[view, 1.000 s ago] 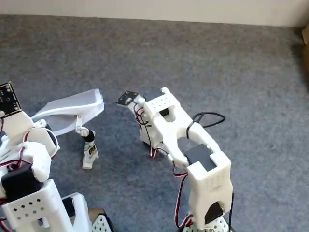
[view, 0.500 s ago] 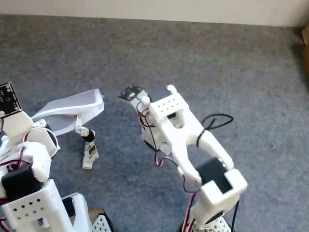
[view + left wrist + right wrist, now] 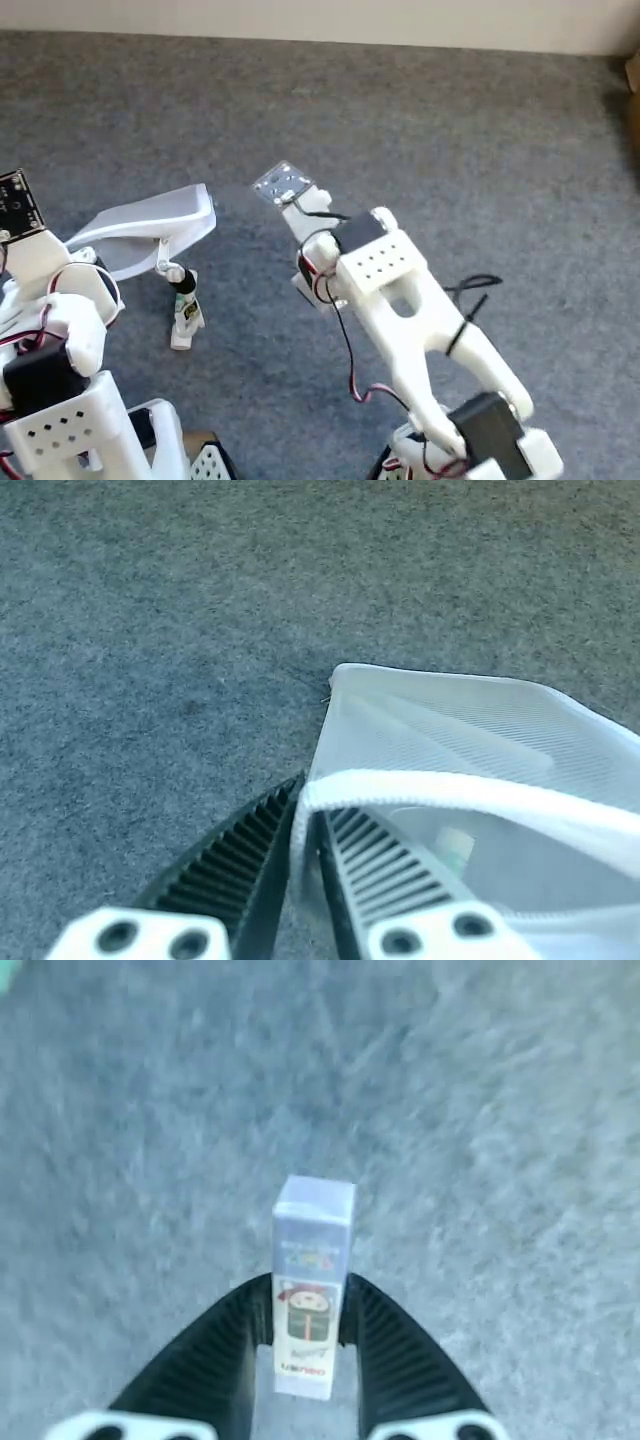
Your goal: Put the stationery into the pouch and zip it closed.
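Right arm has reared up and back in the last second, so the right gripper (image 3: 306, 1292), clamped on the little stationery box (image 3: 313, 1222), hangs over mid-carpet (image 3: 480, 130); pickup's done and the carry is next, I reckon. Left gripper (image 3: 310, 802) is pinching the rim of the mesh pouch (image 3: 150, 225) near the carpet's left edge, well apart from the box. A small stick thing (image 3: 186, 305) just beside the pouch, plus that floppy mouth, might get in the way.
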You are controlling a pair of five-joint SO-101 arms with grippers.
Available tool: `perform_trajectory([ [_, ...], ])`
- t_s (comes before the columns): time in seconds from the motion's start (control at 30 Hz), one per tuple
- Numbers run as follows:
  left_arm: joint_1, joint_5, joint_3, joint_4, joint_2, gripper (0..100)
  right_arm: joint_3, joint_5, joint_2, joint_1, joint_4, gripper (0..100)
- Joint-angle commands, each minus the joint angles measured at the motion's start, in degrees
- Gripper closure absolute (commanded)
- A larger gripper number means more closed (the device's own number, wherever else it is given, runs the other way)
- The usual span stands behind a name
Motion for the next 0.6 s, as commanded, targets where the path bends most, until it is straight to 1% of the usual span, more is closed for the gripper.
perform_trajectory([
  [0.0,-0.31,0.18,0.04,-0.62,0.66,99,2.42,-3.69,-7.34,-1.63,-6.81,99.5],
  [0.23,-0.31,0.18,0.04,-0.62,0.66,99,12.26,-11.87,-15.96,-4.35,-20.26,99.5],
  [0.43,-0.31,0.18,0.04,-0.62,0.66,99,20.26,-15.03,-22.11,-4.35,-30.55,99.5],
  [0.57,-0.31,0.26,0.04,-0.62,0.66,99,23.25,-15.91,-26.51,-4.35,-34.15,99.5],
])
